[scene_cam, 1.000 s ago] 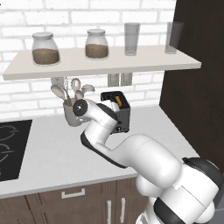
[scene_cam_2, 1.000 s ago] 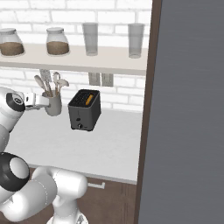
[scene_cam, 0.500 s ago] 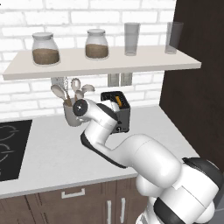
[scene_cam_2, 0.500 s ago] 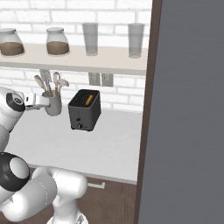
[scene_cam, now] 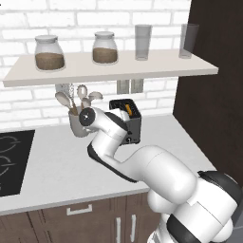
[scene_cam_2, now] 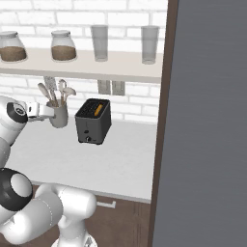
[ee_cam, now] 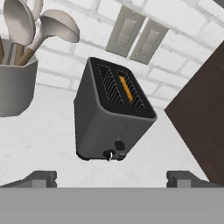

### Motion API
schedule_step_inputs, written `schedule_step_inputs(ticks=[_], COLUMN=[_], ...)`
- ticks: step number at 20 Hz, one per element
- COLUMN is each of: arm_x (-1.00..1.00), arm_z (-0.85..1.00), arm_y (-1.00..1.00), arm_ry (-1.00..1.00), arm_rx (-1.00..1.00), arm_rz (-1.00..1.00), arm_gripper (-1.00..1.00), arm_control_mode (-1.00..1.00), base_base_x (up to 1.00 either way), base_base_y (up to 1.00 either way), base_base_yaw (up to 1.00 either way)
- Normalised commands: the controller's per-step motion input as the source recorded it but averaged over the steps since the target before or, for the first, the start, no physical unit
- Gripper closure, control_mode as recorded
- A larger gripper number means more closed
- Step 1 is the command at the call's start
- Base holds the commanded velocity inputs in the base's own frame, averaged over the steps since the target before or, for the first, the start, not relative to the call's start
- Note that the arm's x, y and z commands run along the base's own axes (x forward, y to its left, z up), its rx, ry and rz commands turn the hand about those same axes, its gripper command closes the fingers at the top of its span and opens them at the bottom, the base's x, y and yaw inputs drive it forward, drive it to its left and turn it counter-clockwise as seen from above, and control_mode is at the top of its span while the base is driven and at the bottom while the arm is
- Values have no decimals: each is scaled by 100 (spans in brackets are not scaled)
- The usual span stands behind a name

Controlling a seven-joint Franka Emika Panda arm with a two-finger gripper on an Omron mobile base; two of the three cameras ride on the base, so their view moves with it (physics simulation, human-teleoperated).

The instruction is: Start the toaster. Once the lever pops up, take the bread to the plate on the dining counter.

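Note:
The toaster (ee_cam: 111, 120) is a dark grey box standing on the white worktop, a short way ahead of my gripper (ee_cam: 112, 179). The gripper is open, with nothing between its fingertips (ee_cam: 41, 178). The bread (ee_cam: 125, 87) sits sunk in one slot, showing only an orange edge. A small lever (ee_cam: 119, 145) and a dark knob (ee_cam: 109, 154) are low on the toaster's narrow front, which faces me. From the base views the toaster (scene_cam_2: 94, 121) stands by the brick wall, with the bread (scene_cam_2: 98, 109) in it. My arm covers part of the toaster (scene_cam: 130, 118). The plate and the dining counter are out of view.
A grey utensil cup (scene_cam_2: 59, 115) with spoons stands just left of the toaster. Above, a shelf (scene_cam: 109, 71) carries two jars and two glasses. A black hob (scene_cam: 9, 159) lies at the far left. A tall dark panel (scene_cam_2: 207, 120) bounds the worktop on the right.

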Motion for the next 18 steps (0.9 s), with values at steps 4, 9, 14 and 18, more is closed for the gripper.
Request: schedule_step_inputs(ticks=[4, 9, 14, 18], arm_x=[0, 0, 0, 0], arm_z=[0, 0, 0, 0], arm_y=[0, 0, 0, 0], arm_ry=[0, 0, 0, 0], arm_rx=[0, 0, 0, 0], arm_rz=[0, 0, 0, 0], arm_gripper=[-100, -100, -100, -100], arm_control_mode=[-100, -100, -100, -100], base_base_x=[0, 0, 0, 0], base_base_y=[0, 0, 0, 0], base_base_yaw=[0, 0, 0, 0])
